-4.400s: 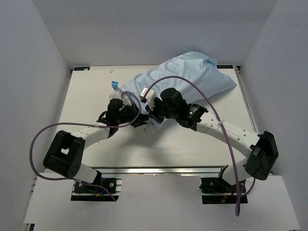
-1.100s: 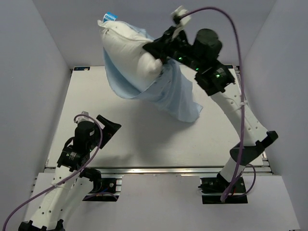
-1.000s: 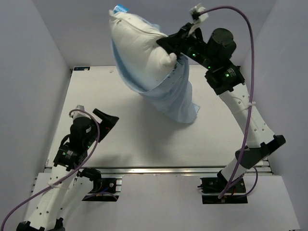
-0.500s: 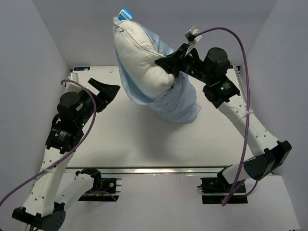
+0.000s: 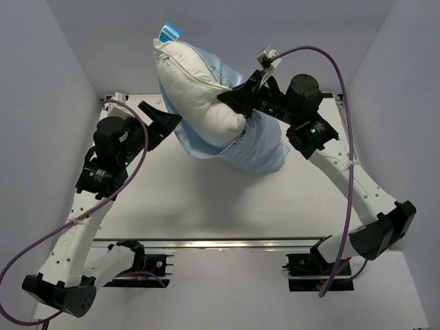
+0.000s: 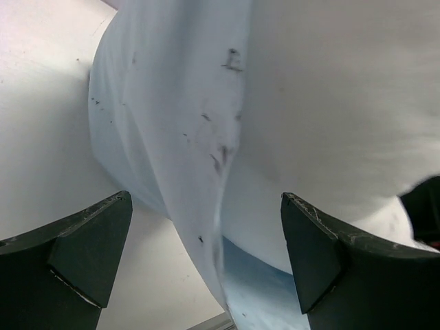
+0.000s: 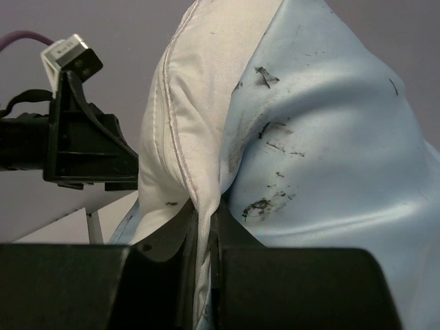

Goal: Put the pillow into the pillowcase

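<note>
The pillow (image 5: 196, 86) hangs at upper centre, its lower half inside the pillowcase (image 5: 251, 148). I can't read its blue tag (image 5: 168, 31). My right gripper (image 5: 228, 98) pinches the pillow's seam. My left gripper (image 5: 163, 118), up from lower left, now sits wide open beside the pillowcase, holding nothing.

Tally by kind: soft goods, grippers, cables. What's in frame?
white plump fabric pillow: 1
light blue thin fabric pillowcase: 1
black two-finger grippers: 2 (left gripper open, right gripper shut on the pillow's edge)
purple cables: 2
Total: 6
</note>
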